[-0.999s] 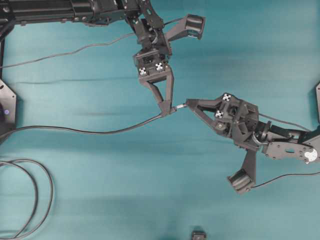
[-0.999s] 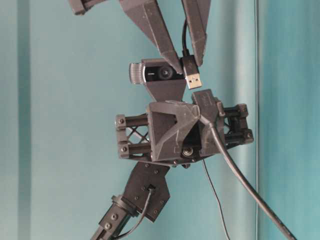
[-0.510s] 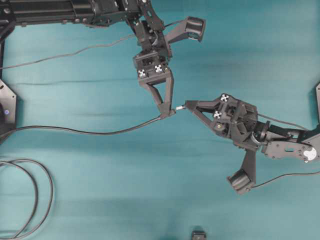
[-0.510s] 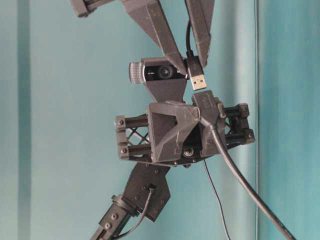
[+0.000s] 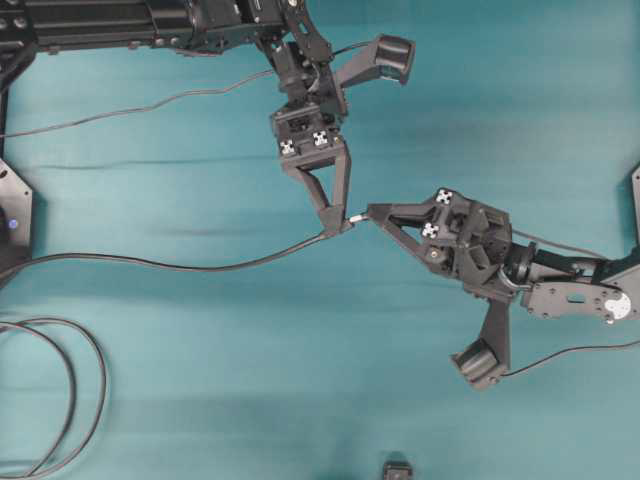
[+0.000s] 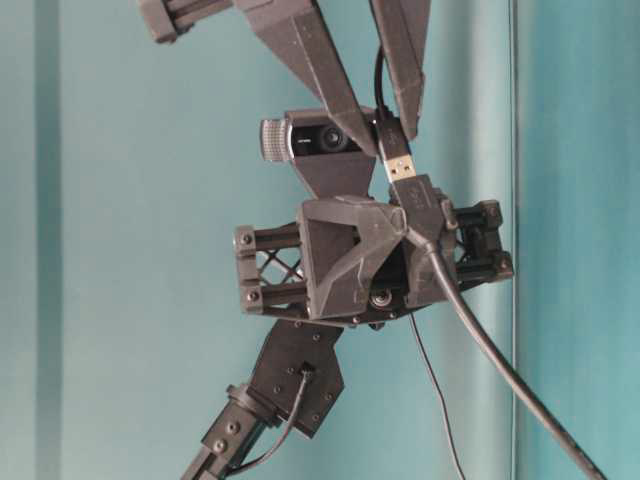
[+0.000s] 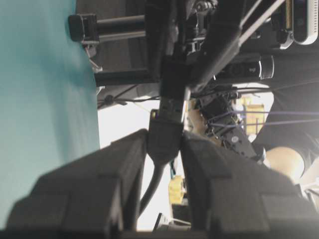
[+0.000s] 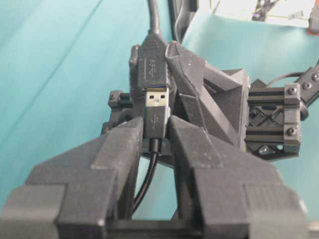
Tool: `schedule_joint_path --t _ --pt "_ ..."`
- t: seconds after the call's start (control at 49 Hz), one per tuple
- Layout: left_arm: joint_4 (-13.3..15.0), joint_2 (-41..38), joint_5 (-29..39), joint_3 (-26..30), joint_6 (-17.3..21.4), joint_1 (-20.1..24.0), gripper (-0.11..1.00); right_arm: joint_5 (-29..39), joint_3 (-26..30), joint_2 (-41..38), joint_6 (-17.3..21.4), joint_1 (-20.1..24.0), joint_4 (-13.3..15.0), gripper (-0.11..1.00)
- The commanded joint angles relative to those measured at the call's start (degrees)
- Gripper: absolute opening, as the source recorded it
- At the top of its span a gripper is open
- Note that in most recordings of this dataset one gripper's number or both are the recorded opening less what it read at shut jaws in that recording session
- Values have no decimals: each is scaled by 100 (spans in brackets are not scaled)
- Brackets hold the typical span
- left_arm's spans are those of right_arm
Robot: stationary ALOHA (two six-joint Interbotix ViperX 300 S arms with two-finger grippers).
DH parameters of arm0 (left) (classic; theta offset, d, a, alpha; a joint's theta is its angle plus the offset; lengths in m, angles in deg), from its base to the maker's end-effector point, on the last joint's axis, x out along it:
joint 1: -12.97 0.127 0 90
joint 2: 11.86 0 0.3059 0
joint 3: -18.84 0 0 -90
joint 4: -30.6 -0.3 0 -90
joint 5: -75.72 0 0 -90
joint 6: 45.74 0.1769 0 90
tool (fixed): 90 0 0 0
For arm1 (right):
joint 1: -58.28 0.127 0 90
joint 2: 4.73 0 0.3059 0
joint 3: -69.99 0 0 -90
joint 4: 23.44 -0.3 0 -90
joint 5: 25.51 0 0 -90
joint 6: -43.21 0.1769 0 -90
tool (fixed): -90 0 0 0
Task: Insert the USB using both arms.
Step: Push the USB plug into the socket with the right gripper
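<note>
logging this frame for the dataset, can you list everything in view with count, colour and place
dark USB plug with silvery metal tip: one, pinched in the right gripper, tip at the socket's mouth
all-dark USB socket on a thick cable: one, pinched in the left gripper
thick dark cable: one, runs from the socket to the left edge
looped dark cables: one bundle, lower left
small black object: one, bottom edge
teal table cover: one, under everything
left gripper: one, black, upper centre
right gripper: one, black, centre right
</note>
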Motion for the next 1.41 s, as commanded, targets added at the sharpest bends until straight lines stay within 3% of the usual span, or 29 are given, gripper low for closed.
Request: schedule_joint_path --t 0.0,0.938,1.203,1.386 --pt "18 114 9 158 123 -9 31 -44 149 53 9 -18 70 21" --pt "-26 97 18 193 229 62 31 -448 141 53 9 -9 70 21" --pt "-308 88 44 202 334 53 31 -457 114 53 9 -9 70 21" --pt "-316 88 132 202 439 35 31 -378 114 53 9 -18 70 21"
